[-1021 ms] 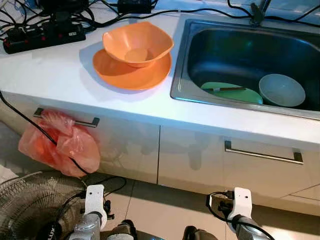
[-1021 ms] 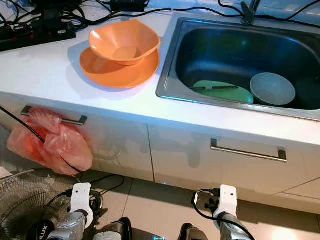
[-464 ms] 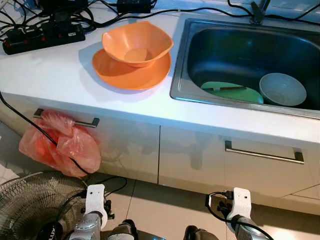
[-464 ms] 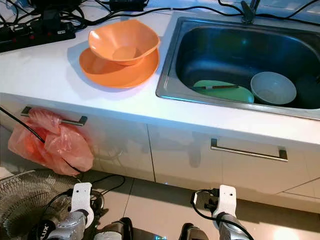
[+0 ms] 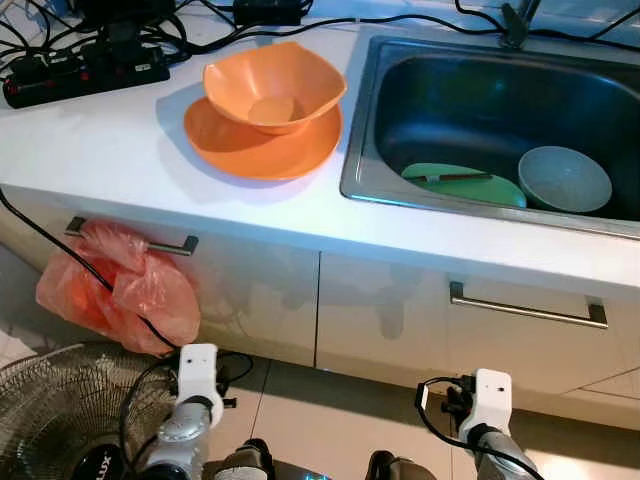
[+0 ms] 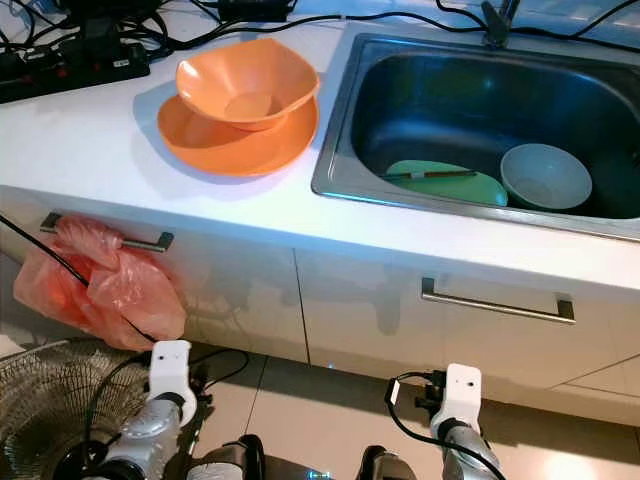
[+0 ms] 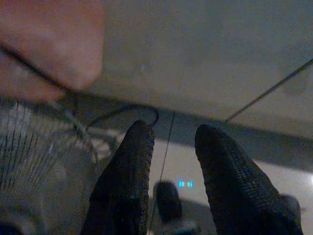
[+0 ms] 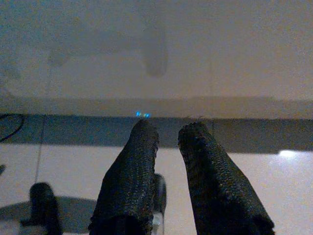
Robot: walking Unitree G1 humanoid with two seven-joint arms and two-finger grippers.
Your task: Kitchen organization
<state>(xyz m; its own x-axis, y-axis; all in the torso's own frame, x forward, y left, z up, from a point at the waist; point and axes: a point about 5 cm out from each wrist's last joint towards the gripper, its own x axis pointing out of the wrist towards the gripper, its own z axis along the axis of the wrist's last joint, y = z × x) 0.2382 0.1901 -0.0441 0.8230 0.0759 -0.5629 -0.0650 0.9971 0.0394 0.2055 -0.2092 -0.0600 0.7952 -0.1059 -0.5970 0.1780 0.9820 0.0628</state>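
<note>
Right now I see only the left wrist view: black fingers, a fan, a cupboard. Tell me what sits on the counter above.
Observer: An orange plastic bowl rests on a round orange plate on the white countertop.
Operator: Now report the sink.
Observer: The steel sink holds a flat green plate and a pale round bowl, side by side.
Operator: Give me the right gripper.
Observer: The right gripper hangs low before the white cupboard doors, fingers slightly apart.

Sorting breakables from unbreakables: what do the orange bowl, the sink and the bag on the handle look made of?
Orange bowl: probably plastic or melamine, matte, evenly coloured, thin wavy rim. Sink: stainless steel, brushed grey with sheen. Bag: thin translucent orange plastic film, crumpled.
</note>
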